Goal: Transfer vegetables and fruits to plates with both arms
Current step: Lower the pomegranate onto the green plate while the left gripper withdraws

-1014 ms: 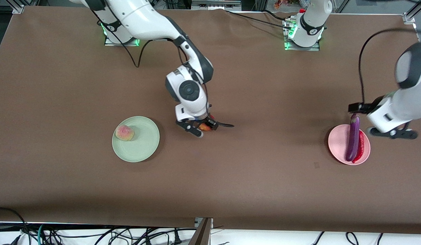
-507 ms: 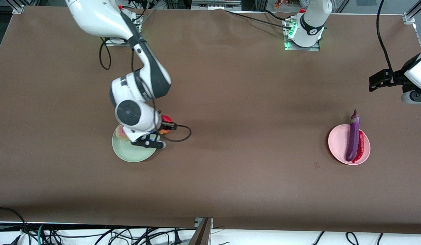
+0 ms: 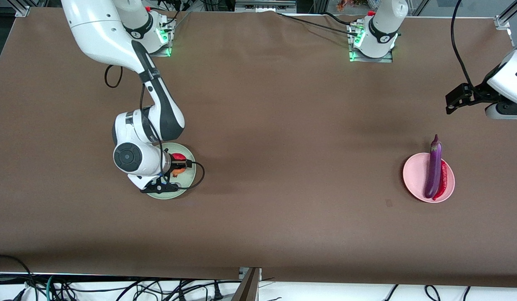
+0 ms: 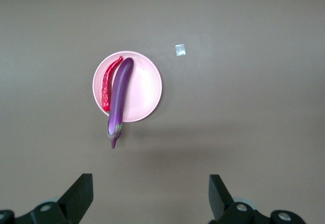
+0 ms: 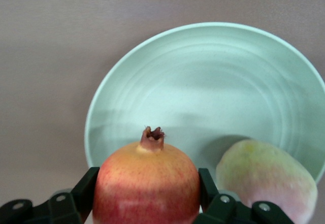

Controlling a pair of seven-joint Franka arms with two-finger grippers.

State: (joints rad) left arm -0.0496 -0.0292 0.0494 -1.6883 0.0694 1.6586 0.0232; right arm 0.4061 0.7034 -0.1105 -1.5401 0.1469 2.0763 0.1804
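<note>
My right gripper (image 3: 177, 164) (image 5: 146, 196) is shut on the round red fruit (image 3: 179, 158) (image 5: 147, 181) and holds it low over the mint green plate (image 3: 186, 179) (image 5: 203, 82). The peach (image 5: 266, 178) lies on that plate beside the fruit; the arm hides it in the front view. The purple eggplant (image 3: 432, 171) (image 4: 119, 97) and the red chili (image 3: 443, 180) (image 4: 107, 84) lie side by side on the pink plate (image 3: 414, 175) (image 4: 144, 89). My left gripper (image 4: 149, 198) is open and empty, high above the table near the pink plate.
The brown table cover (image 3: 283, 167) is bare between the two plates. A small pale mark (image 3: 388, 202) (image 4: 180, 50) sits on it near the pink plate. The left arm (image 3: 504, 83) hangs at its end of the table. Cables lie along the front edge.
The right arm has carried the red fruit from the table's middle to over the green plate. The left arm has lifted away from the pink plate toward the table's end.
</note>
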